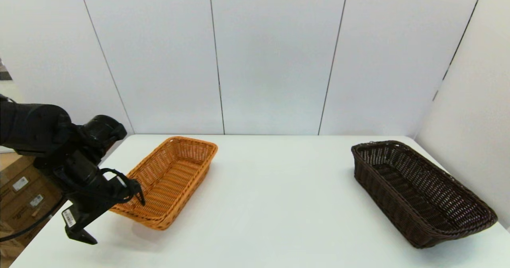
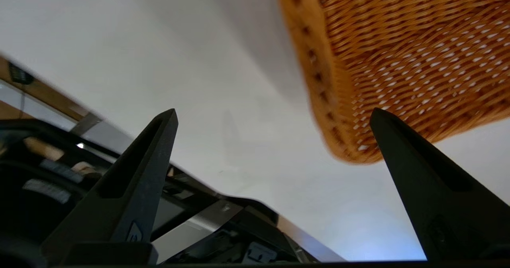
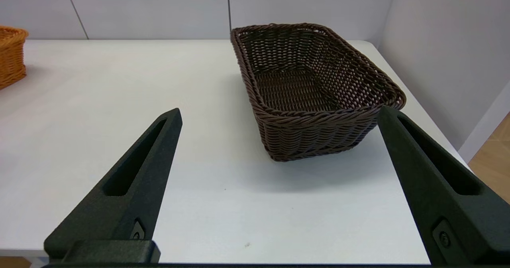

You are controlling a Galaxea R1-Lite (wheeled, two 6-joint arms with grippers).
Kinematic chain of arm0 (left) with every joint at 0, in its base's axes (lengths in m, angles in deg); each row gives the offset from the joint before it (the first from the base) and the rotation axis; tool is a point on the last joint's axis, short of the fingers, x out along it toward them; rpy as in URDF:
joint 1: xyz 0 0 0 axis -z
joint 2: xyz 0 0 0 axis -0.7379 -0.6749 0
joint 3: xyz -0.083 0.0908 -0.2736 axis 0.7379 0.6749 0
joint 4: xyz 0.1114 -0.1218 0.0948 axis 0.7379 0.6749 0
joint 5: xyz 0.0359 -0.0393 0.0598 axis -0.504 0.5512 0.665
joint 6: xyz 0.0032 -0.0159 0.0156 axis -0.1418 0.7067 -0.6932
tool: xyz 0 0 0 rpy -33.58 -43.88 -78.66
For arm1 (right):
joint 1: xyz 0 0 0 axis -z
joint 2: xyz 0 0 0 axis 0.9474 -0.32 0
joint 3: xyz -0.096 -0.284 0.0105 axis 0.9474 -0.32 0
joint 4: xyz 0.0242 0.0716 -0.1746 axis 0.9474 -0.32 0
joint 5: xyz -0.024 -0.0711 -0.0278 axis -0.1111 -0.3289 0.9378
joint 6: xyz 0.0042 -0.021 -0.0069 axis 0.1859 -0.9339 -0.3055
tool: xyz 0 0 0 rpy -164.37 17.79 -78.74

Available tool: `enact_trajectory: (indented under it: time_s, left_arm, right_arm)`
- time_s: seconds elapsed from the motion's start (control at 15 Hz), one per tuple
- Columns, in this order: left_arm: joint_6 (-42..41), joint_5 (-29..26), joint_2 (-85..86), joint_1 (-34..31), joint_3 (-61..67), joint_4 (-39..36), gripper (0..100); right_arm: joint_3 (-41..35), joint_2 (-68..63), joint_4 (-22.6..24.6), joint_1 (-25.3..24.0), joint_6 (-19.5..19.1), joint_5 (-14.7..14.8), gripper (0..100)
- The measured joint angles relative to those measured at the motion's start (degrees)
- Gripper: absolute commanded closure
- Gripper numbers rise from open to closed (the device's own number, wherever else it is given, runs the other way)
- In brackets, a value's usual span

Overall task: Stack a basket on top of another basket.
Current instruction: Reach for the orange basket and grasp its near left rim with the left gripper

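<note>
The left gripper (image 1: 113,216) is hanging over the near left corner of the white table (image 1: 271,204), its two black fingers (image 2: 139,172) spread wide apart and holding nothing. In the left wrist view, the near corner of the orange-tan basket (image 1: 171,180) is sitting just beyond one fingertip, overlapping it in the picture, while bare tabletop is filling the gap between the fingers; whether that finger is touching the wicker cannot be told. The table's near edge is running just behind the other finger, with the robot's own dark body showing past it.

The right gripper (image 3: 279,116) is staying out of the head view. Its own camera is showing its fingers (image 3: 135,180) parted wide and empty, low at the table's near edge, with the dark brown basket (image 1: 418,192) lying ahead of them and closer to the finger on the wall side. A broad stretch of open table is lying between the two baskets, which are well apart. The dark basket is sitting close to the table's right edge and the side wall.

The left arm is covering the orange basket's near left corner in the head view, and the left wrist picture is cutting off most of that basket.

The dark basket is almost black, rectangular, woven, with flared sides and a braided rim.
</note>
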Motion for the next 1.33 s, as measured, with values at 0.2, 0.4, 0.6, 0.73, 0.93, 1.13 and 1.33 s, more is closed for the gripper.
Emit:
enact_trajectory:
  time_s: [0.2, 0.4, 0.6, 0.73, 0.93, 1.13, 1.33]
  left_arm:
    - [-0.04, -2.38, -2.65, 0.11, -0.24, -2.55, 0]
    - [0.02, -2.26, -4.44, 0.11, -0.30, -3.56, 0]
    - [0.90, -1.95, -6.31, 0.05, -0.28, -5.30, 0]
    - [1.77, -1.13, -7.78, -0.48, -0.24, -6.90, 0]
    - [1.95, -0.68, -9.84, -2.24, 0.11, -9.41, 0]
    - [2.04, -0.50, -10.93, -3.54, 0.56, -10.09, 0]
    - [2.04, 0.96, -12.42, -4.53, 2.10, -12.61, 0]
  right_arm:
    - [0.00, 0.00, 0.00, 0.00, 0.00, -0.04, 0]
    - [0.00, 0.00, 0.00, 0.00, 0.00, 0.00, 0]
    - [0.00, 0.00, 0.00, 0.00, 0.02, 0.02, 0]
    - [0.00, 0.00, 0.00, 0.00, 0.00, 0.02, 0]
    - [0.00, 0.00, 0.00, 0.00, 0.00, -0.06, 0]
    - [0.00, 0.00, 0.00, 0.00, 0.00, 0.02, 0]
    - [0.00, 0.00, 0.00, 0.00, 0.00, 0.02, 0]
